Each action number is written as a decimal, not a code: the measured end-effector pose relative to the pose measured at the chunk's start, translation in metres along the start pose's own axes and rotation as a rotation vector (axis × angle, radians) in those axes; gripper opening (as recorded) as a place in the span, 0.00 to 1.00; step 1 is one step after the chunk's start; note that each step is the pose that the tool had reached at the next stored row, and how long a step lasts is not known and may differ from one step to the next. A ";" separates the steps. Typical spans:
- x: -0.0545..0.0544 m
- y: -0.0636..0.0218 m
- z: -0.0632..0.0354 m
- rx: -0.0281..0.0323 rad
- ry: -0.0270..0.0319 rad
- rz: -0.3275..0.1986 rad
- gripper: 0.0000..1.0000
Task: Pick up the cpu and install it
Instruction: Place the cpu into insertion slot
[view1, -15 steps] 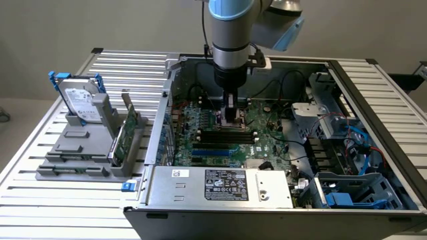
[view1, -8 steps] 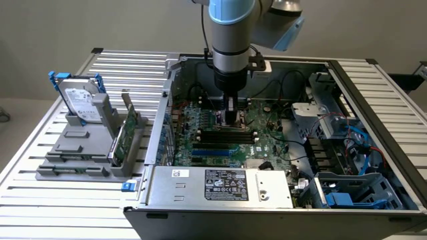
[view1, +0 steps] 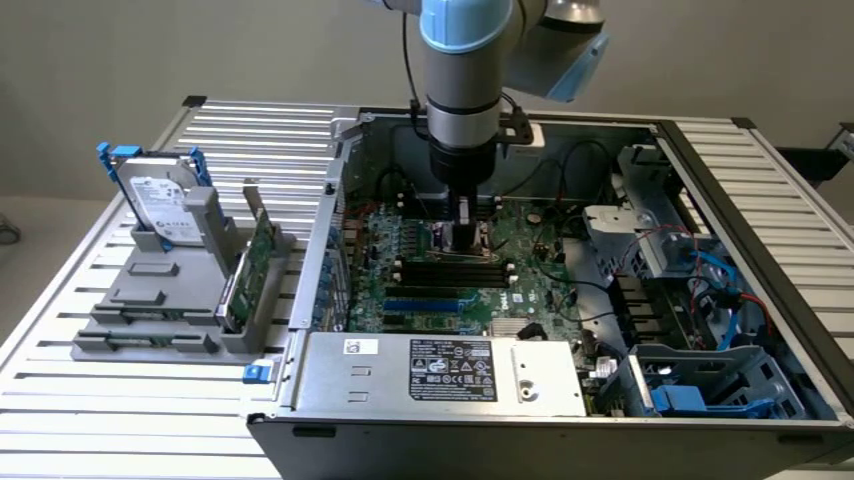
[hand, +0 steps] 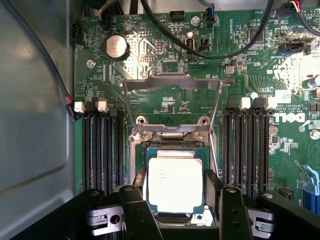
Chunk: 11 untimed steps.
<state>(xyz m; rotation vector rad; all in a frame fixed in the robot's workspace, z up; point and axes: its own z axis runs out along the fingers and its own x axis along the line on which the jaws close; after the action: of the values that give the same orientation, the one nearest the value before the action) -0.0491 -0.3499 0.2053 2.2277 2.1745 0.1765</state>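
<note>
Starting at the exterior view's left, you have the slatted metal worktop (view1: 80, 400) with a plain wall behind it. On it a grey holder (view1: 147, 300) carries the hard drive (view1: 163, 210) in its blue bracket and, just beside it, the green circuit card (view1: 254, 265) standing on edge. Moving right, the open computer case (view1: 400, 440) lies on its side, with the power supply (view1: 441, 370) along its near edge and the motherboard (view1: 534, 290) on its floor. Your arm (view1: 465, 80) drops straight down into the case with free room out to the walls, and black cables loop close behind it. The gripper (view1: 467, 232) is low over the socket. From the wrist, the fingers (hand: 135, 207) are clamped on two opposite edges of the cpu (hand: 176, 182). It lies square over the socket, seated or just above, you can't tell which. The hinged metal frame (hand: 172, 85) stands swung open, and memory slots (hand: 102, 150) flank both sides. Furthest right, the drive cage (view1: 694, 385) holds blue plastic parts and cables.
</note>
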 end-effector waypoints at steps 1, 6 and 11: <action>0.000 -0.0001 0.0008 0.0001 0.0001 -0.001 0.55; -0.001 -0.0005 0.0056 0.0006 0.0008 -0.009 0.55; -0.001 -0.0006 0.0068 0.0028 0.0008 -0.011 0.55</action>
<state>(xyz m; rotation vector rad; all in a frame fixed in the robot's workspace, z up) -0.0490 -0.3504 0.1984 2.2170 2.1884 0.1743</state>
